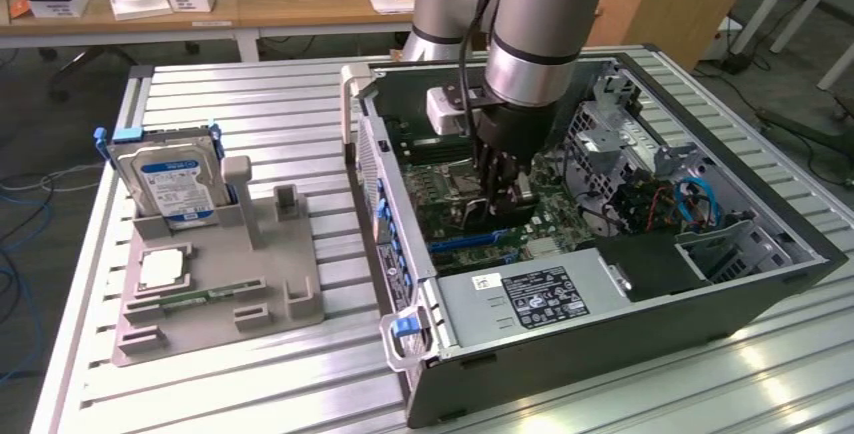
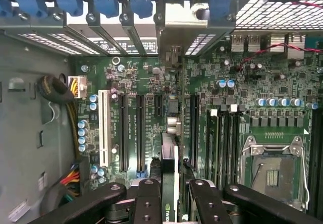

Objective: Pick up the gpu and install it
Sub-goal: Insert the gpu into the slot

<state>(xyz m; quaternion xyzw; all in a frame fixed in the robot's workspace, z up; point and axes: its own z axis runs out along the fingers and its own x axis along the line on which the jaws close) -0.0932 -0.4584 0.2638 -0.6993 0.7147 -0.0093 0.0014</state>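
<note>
My gripper (image 1: pixel 501 199) reaches down inside the open computer case (image 1: pixel 747 294), just above the motherboard (image 1: pixel 447 204). In the wrist view the gripper (image 2: pixel 174 186) is shut on the gpu (image 2: pixel 169 153), which I see edge-on as a thin card between the black fingers (image 2: pixel 149 193). The card's silver end bracket (image 2: pixel 176 19) lies against the case's rear slot openings. The card stands in line with the black expansion slots (image 2: pixel 140 133). Whether its edge sits in a slot I cannot tell.
A white slot (image 2: pixel 104 128) and an open CPU socket (image 2: pixel 275 168) flank the card. The power supply (image 1: pixel 534 299) sits at the case's near end. On the exterior view's left, a grey fixture (image 1: pixel 267 294) holds a blue-labelled hard drive (image 1: pixel 171 182), a CPU (image 1: pixel 160 269) and a memory stick (image 1: pixel 187 299).
</note>
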